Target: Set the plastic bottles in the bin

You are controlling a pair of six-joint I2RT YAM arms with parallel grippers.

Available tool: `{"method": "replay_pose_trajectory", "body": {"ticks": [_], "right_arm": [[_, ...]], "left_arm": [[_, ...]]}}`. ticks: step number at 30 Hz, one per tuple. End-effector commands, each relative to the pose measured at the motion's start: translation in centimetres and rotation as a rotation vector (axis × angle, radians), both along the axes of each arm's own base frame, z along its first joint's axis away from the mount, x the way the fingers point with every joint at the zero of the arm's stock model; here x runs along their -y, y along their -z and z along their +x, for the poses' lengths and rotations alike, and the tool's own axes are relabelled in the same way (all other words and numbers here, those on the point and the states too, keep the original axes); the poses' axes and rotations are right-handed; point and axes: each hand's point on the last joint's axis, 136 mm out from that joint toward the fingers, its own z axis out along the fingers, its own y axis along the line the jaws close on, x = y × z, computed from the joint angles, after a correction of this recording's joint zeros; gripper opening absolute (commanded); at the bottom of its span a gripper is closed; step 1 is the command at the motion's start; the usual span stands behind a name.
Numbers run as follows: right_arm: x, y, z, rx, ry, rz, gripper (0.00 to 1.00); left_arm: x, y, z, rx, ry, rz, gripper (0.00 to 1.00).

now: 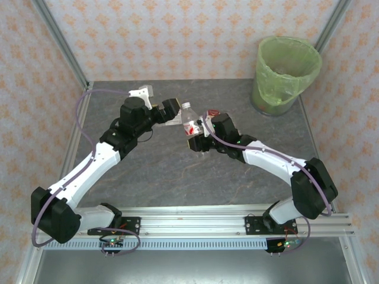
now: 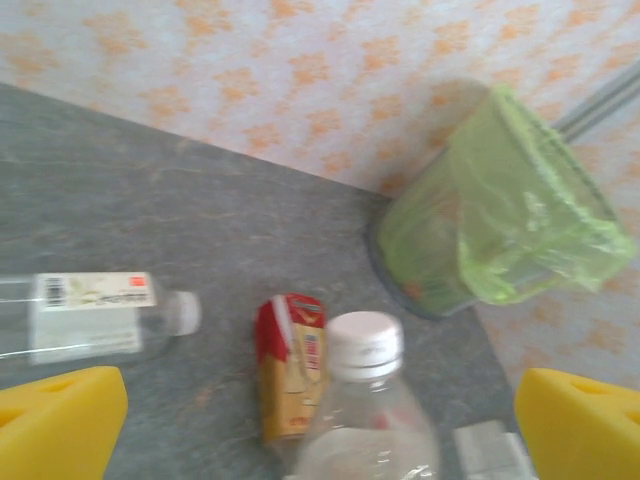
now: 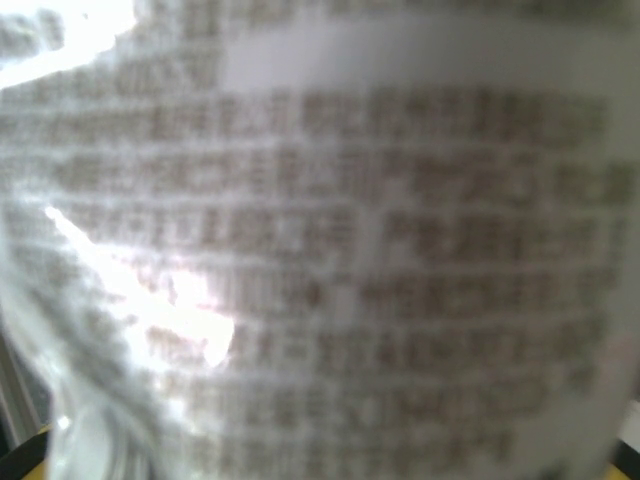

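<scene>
A clear plastic bottle (image 1: 189, 121) with a white cap and a red-and-white label is held above the table's middle, my right gripper (image 1: 197, 137) shut on its lower body. Its printed label (image 3: 330, 250) is pressed close in the right wrist view. My left gripper (image 1: 172, 111) stands open just left of the bottle's neck. Its yellow fingers (image 2: 55, 420) are spread wide on either side of the capped bottle (image 2: 365, 400), not touching it. A second clear bottle (image 2: 90, 315) lies on its side on the table. The bin (image 1: 285, 74), lined with a green bag, stands at the back right corner.
A red-and-yellow drink carton (image 2: 290, 365) lies on the grey table (image 1: 154, 171) just past the held bottle. Patterned walls and metal frame posts close in the back and sides. The bin (image 2: 500, 215) sits against the back wall.
</scene>
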Motion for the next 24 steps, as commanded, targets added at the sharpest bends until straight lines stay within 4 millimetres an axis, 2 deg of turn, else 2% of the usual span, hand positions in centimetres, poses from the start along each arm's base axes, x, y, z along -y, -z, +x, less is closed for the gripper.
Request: {"method": "replay_pose_trajectory", "body": {"ticks": [1,5,12,17,24], "right_arm": [[1.0,-2.2,1.5,0.083,0.038,-0.022,0.36],[1.9,-3.2,3.0,0.131,0.092,-0.029,0.35],[4.6,-5.9,6.5,0.213,0.243,-0.013,0.34],[7.0,-8.7,8.8,0.292,0.332,-0.022,0.34],[10.6,-12.8,12.1,0.407,0.469,-0.053,0.34]], "left_arm": [[-3.6,0.3,-0.4,0.018,-0.156,0.086,1.00],[-5.2,1.0,-1.0,-0.018,-0.220,0.133,1.00],[-5.9,2.2,-2.1,-0.072,-0.228,0.172,1.00],[-6.3,2.8,-2.4,-0.082,-0.243,0.168,1.00],[-8.3,4.2,-2.9,-0.132,-0.341,0.190,1.00]]}}
